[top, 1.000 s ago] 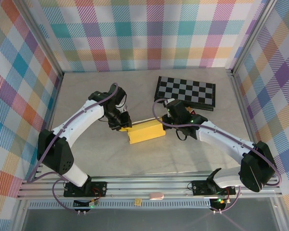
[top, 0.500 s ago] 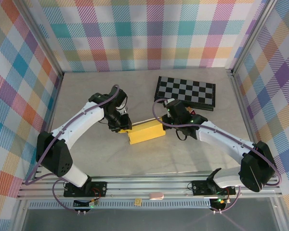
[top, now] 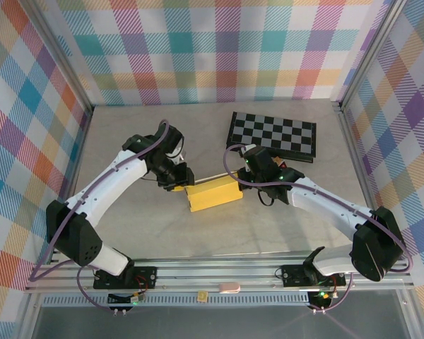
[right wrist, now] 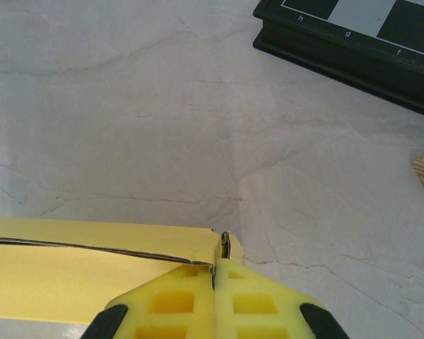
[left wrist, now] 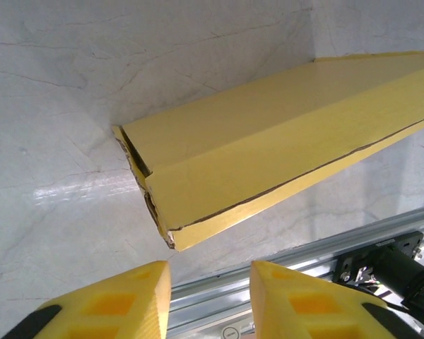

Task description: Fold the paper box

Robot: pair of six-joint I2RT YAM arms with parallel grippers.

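Two grippers, one at each end of the box [top: 213, 195]. Box sits mid table [top: 162, 229], a shallow closed-looking slab. Its long axis runs approx left-right in the top view, R end tipped slightly farther from the bases. Board [top: 272, 134] lies beyond it to the far right, apart from it.

L gripper [left wrist: 208, 282]: fingers apart, nothing betw them. Box's L end lies just ahead of the tips w/ ragged flap edges facing them; looks like no contact.

R gripper [right wrist: 215, 275]: fingers pressed together, w/ a thin card edge at the box's R corner pinched betw the tips, so that end is anchored.

Key relation: box runs lengthwise from L gripper toward R one, so the L arm is free & nearest the untidy L end. Judgement: next move prob needs the L tips lined up w/ that end flap, pushing along the long axis against R's hold. Risk: an off-axis push skews the box.
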